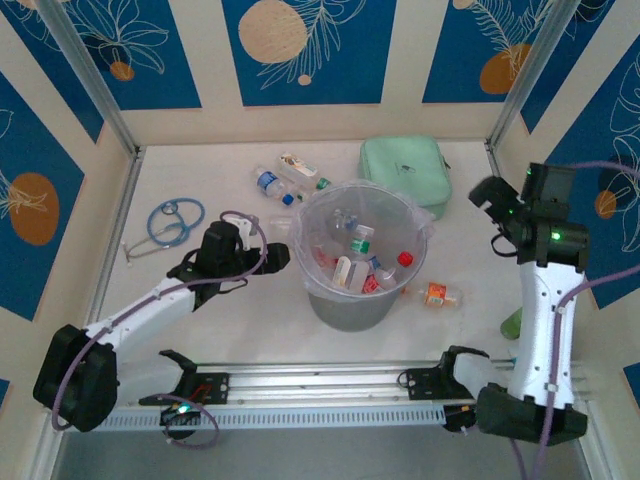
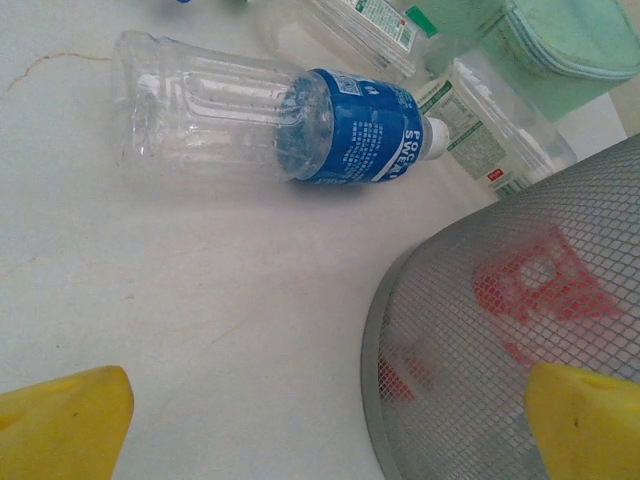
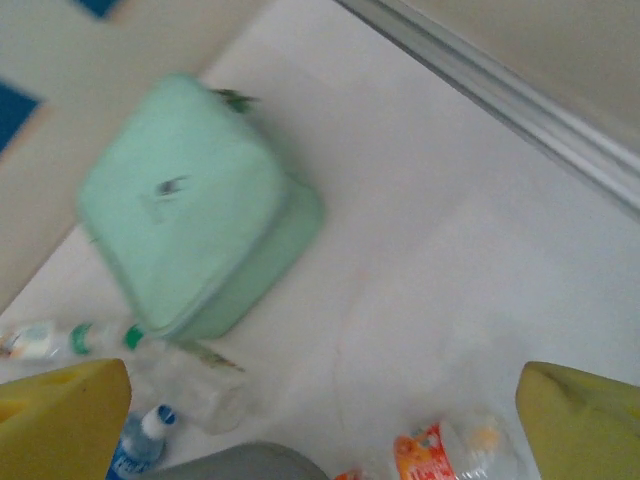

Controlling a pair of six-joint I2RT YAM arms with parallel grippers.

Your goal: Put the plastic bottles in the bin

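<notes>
Left wrist view: the left end effector stands open and empty, low over the worktop — ready, I judge, for the blue-label bottle lying just ahead, near the bin. The right end effector is open too, high above the orange-label bottle and the mint pouch. Through the bin's wall the bottles inside are only red smears; the pouch is blurred.

The bin is grey mesh, the pouch mint-green, one bottle blue-labelled, another bottle orange-labelled.
</notes>
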